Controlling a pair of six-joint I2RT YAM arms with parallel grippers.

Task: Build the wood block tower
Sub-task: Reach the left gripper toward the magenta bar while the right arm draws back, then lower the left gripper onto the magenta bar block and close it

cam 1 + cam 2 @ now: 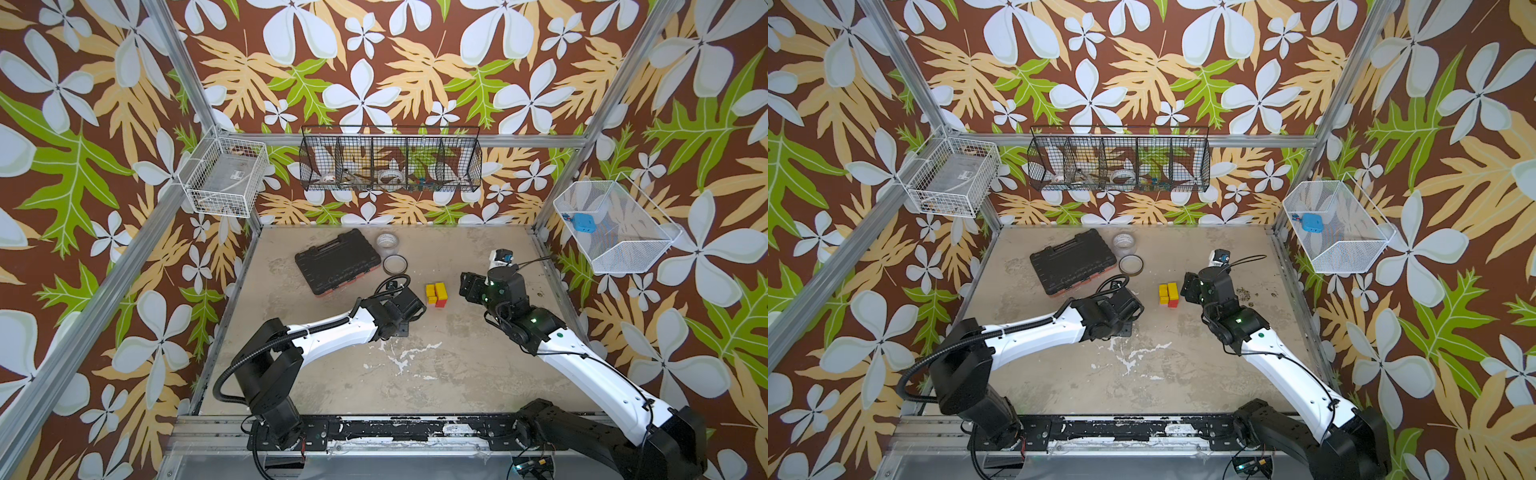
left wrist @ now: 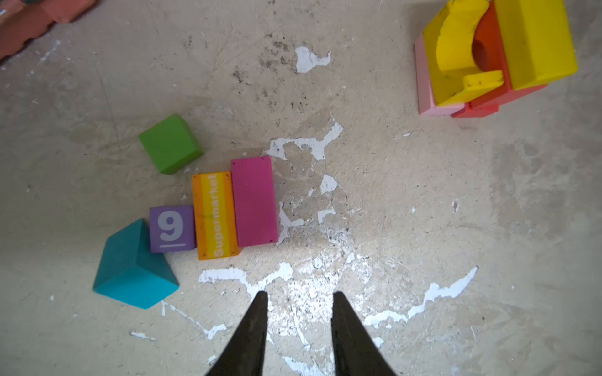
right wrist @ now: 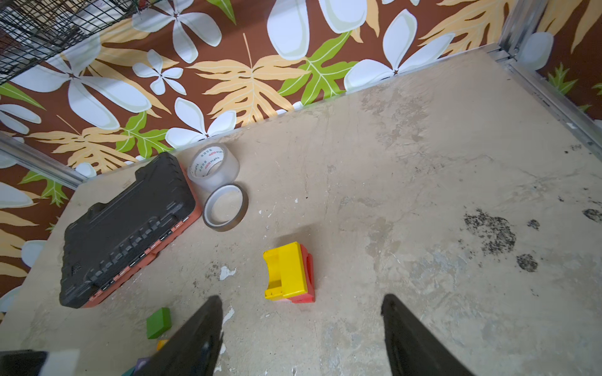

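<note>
Left gripper (image 2: 299, 294) narrowly parted, empty | right gripper (image 3: 302, 297) wide apart, empty | tower (image 2: 488, 58) low, between them | loose blocks (image 2: 255, 201) near left gripper | risk: right jaws clip tower, toppling arch (image 2: 456, 45)

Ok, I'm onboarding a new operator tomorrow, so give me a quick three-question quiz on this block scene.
1. True or false: the yellow arch is part of the tower.
2. Which block touches the purple 9 cube? A) green cube B) orange Supermarket block C) yellow arch
3. What does the right gripper hold?
Key: 1 true; 2 B; 3 nothing, its jaws stand open.
</note>
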